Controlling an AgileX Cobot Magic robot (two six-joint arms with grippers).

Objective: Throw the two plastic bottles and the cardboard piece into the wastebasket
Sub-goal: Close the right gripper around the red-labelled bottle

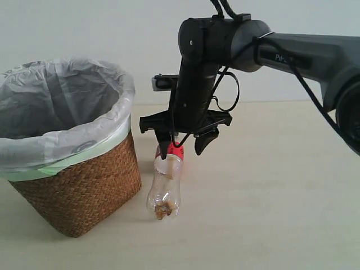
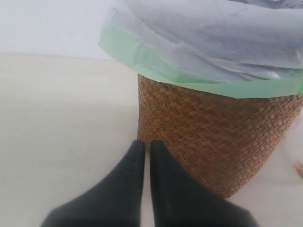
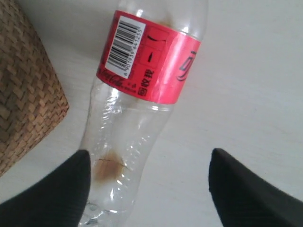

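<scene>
**Right gripper spread wide over the red-label bottle beside the basket**

The right gripper (image 1: 181, 153) hangs fingers-down over the red-label bottle (image 1: 165, 188), its jaws standing far apart and clamping nothing. The bottle lies on its side on the bench (image 1: 270, 197), roughly midway across it and well in from the far edge. Its end with the brown residue (image 1: 163, 210) points toward the near side. The red label (image 3: 149, 56) sits under the gripper. In the right wrist view the bottle is off-centre in the gap: one finger overlaps the clear body near the residue, while the other stands well clear of it over bare bench. Whether that nearer finger touches the plastic cannot be told.

The wastebasket (image 1: 84, 185) stands on the left part of the bench, just beside the bottle, with a narrow strip of bench between its wicker wall and the bottle. Its white liner bag (image 1: 62, 95) folds over the rim, with a pale green edge (image 1: 84, 154) below the fold. The rim rises well above the lying bottle, and the right gripper's fingertips hang lower than the rim's top, near its right side.

To the right of the bottle the bench runs open to the edge of the exterior view, and the far edge meets a plain wall.

The left gripper (image 2: 147, 142) is well above the bench beside the basket, its two fingers pressed almost together with only a thin slit between them and nothing in it.
</scene>
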